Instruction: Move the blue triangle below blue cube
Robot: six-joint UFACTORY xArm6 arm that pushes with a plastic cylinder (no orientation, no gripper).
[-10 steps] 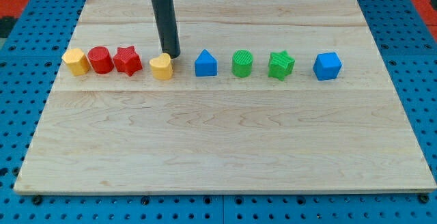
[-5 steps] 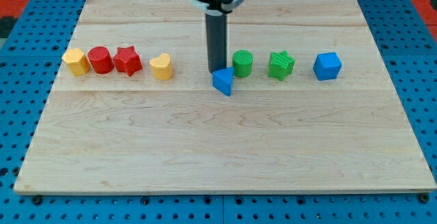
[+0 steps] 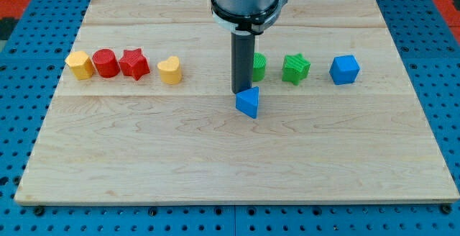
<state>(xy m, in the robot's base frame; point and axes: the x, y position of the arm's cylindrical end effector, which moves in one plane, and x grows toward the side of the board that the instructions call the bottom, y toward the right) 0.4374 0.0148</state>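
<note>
behind blue triangle [image 3: 249, 103] (touching): my tip [image 3: 240, 93]

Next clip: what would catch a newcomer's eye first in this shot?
The dark rod dropping from the view's top, my tip just above and left of the blue triangle, which sits below the row, near the board's middle. Then the row itself: yellow, red cylinder, red star and yellow heart at the left; green star and blue cube at the right, another green block half hidden behind the rod.
</note>
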